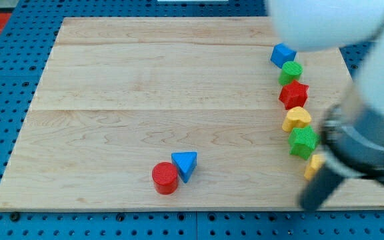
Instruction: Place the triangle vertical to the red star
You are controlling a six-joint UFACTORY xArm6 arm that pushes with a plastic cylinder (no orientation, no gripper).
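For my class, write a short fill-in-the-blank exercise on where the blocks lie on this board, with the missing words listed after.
1. The blue triangle touches the red ____.
2. In the column at the view's right, the red star lies just below a ____ block.
3. Just below the star lies a ____ heart.
4. The column's top block is ____.

Missing words: cylinder; green; yellow; blue
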